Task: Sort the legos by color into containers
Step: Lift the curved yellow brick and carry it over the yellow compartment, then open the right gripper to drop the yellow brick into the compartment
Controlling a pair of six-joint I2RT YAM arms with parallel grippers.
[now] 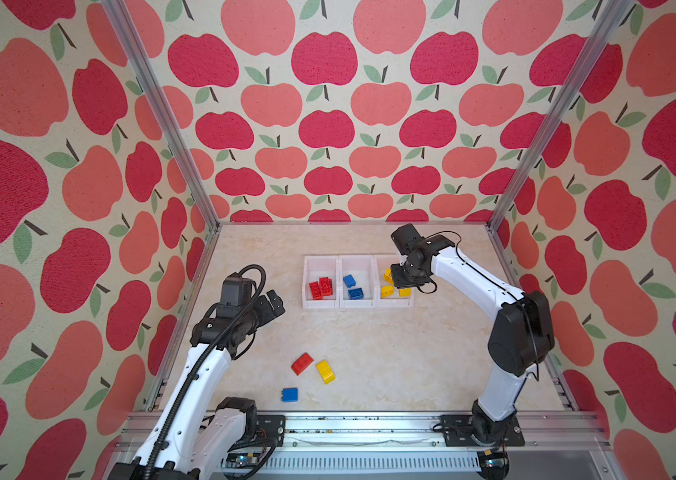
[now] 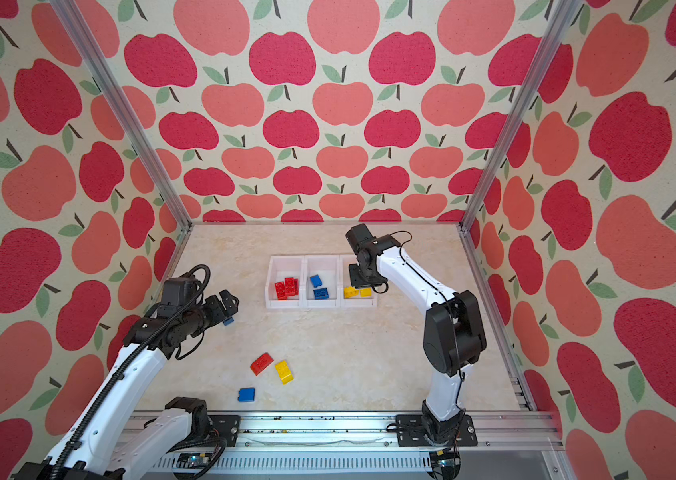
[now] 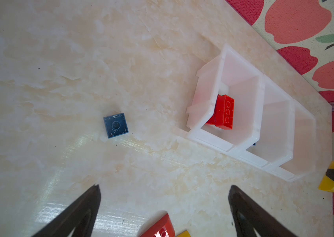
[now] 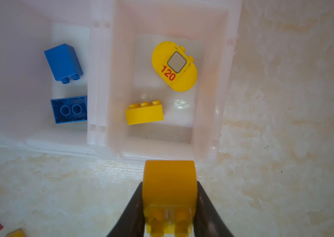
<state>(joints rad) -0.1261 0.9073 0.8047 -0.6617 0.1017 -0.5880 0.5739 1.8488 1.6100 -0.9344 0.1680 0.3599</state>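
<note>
yellow brick (image 4: 169, 180) between right fingers (image 4: 130, 215)

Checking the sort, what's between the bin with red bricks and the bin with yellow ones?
The middle bin, touching both, with two blue bricks lying inside. It shows in both top views.

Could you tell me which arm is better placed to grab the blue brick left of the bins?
Likely left: the open left pincer hovers by that blue brick; the right pincer grips a yellow brick.
</note>
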